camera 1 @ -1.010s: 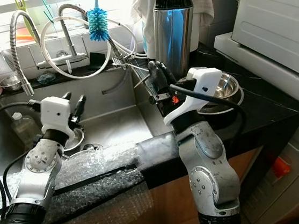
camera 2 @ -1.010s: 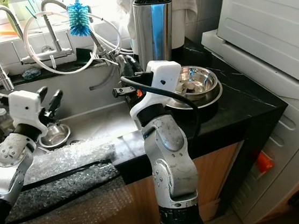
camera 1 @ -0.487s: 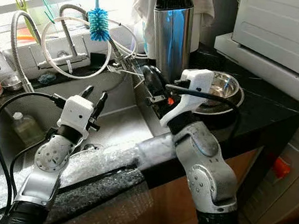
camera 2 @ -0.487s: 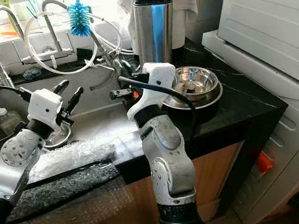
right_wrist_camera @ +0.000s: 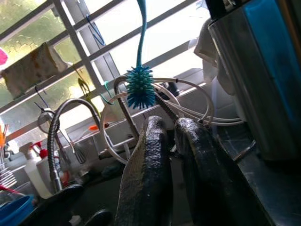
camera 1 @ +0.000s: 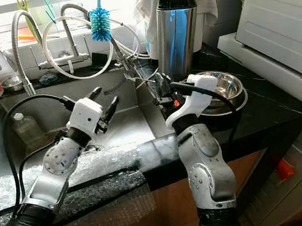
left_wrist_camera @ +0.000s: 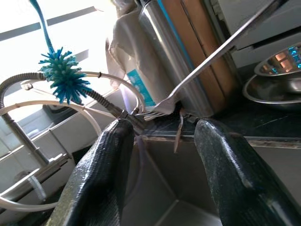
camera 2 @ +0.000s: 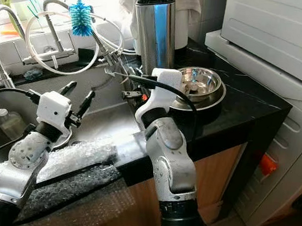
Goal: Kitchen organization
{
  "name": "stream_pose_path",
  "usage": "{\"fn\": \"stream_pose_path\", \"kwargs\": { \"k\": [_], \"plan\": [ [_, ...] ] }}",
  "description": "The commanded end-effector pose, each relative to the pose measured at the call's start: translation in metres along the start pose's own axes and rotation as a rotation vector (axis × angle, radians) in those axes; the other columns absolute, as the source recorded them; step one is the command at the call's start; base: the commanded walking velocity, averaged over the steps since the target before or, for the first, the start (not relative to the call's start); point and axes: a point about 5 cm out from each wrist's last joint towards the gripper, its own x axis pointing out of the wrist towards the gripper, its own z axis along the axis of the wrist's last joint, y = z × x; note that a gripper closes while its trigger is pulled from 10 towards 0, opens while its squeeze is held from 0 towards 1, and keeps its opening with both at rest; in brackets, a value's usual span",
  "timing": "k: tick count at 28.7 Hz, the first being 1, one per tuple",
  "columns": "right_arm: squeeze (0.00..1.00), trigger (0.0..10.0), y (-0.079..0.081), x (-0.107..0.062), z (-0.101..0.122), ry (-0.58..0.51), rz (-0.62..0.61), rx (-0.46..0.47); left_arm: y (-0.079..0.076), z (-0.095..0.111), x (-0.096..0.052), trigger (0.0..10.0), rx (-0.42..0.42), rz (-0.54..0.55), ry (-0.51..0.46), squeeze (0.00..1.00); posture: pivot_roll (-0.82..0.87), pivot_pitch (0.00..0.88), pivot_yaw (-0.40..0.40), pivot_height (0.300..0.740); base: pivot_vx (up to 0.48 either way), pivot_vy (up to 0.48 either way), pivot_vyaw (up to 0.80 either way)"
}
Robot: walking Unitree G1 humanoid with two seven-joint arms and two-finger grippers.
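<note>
L arm has swung in from the 9 o'clock side of the sink (camera 1: 125,122) toward its middle, and R arm has sunk a little. R pincer (camera 1: 161,88) is nearly shut, black fingers (right_wrist_camera: 150,179) narrow, holding a thin steel fork (camera 1: 138,79) level in the air above the sink's 3 o'clock edge, tines pointing to 9, just in front of the block. L pincer (camera 1: 103,98) hangs wide open over the basin, at 8 from the fork and apart from it; its rubbery fingers (left_wrist_camera: 101,174) frame the tines in the wrist view. Block is a polished steel cylinder w/ black handles on top and a white cloth (camera 1: 147,3) behind it. At 3 from the R pincer sits a shiny round steel bowl (camera 1: 227,88) on the glossy black stone tabletop (camera 1: 274,108). At 11, a blue bristly bottle brush (camera 1: 100,24) hangs by a thin blue stem in front of a white hose loop (camera 1: 73,49); a ribbed metal spring tap (camera 1: 18,40) arches at 10. Clear soap bottle (camera 1: 26,129) lies in the basin at 9. Crinkly bubble wrap (camera 1: 102,159) pads the sink's front rim at 6, w/ a black cable across it. White appliance (camera 1: 291,31) stands at 2.
</note>
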Motion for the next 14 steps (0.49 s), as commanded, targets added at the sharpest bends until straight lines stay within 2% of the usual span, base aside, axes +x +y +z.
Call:
{"fn": "stream_pose_path", "kwargs": {
  "k": [1,3,4,9,14],
  "plan": [
    [0.0,10.0,0.013,0.006,0.005,-0.011,0.061,0.031,0.003,0.005,0.003,10.0,0.013,0.001,-0.014,0.0,-0.14,0.0,0.169,0.74,0.0,0.0,0.0],
    [0.0,10.0,0.018,0.006,0.005,-0.007,0.088,0.051,0.003,0.005,0.003,10.0,0.014,-0.005,-0.014,0.0,-0.13,0.0,0.167,0.74,0.0,0.0,0.0],
    [0.0,10.0,0.024,0.006,0.002,0.019,0.114,0.089,0.003,0.005,0.003,10.0,0.014,-0.004,-0.013,0.0,-0.13,0.0,0.167,0.74,0.0,0.0,0.0],
    [0.0,10.0,0.029,0.005,-0.005,0.054,0.137,0.083,0.004,0.005,0.003,10.0,0.014,0.005,-0.013,0.0,-0.13,0.0,0.166,0.74,0.0,0.0,0.0],
    [0.0,10.0,0.03,0.003,-0.014,0.096,0.126,0.119,0.004,0.005,0.003,10.0,0.015,0.01,-0.013,0.0,-0.13,0.0,0.165,0.74,0.0,0.0,0.0]
  ]
}}
